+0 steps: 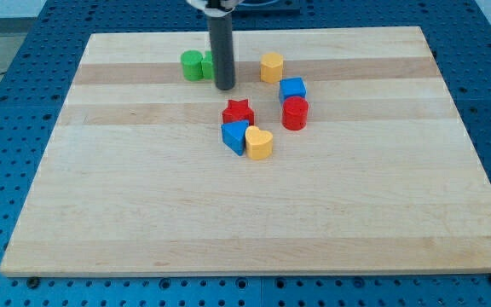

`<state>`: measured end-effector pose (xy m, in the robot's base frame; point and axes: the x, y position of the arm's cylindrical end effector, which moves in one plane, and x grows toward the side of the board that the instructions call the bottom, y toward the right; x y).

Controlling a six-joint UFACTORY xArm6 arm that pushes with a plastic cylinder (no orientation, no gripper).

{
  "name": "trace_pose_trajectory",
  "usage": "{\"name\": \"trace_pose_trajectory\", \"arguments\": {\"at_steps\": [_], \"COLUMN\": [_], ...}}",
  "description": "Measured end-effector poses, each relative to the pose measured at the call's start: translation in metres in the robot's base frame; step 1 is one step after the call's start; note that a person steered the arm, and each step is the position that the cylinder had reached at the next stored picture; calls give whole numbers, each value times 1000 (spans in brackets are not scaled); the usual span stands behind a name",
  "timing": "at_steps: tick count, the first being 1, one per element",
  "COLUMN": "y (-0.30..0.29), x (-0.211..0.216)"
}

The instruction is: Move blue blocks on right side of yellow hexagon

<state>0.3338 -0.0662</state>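
The yellow hexagon [271, 66] sits near the view's top centre. A blue cube [292, 89] lies just below and right of it, touching a red cylinder [295, 113] below. A second blue block, a triangle shape [234, 135], lies lower left, wedged between a red star [238, 111] above and a yellow heart [259, 143] at its right. My tip [225, 87] rests on the board left of the yellow hexagon, just above the red star and right of the green blocks.
Two green blocks [193, 65] sit side by side at the view's top, the right one partly hidden behind the rod. The wooden board [143, 213] lies on a blue perforated table.
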Motion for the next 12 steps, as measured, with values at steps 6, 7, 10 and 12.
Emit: {"name": "trace_pose_trajectory", "arguments": {"at_steps": [6, 7, 10, 12], "y": [67, 68, 131, 72], "x": [111, 93, 61, 66]}}
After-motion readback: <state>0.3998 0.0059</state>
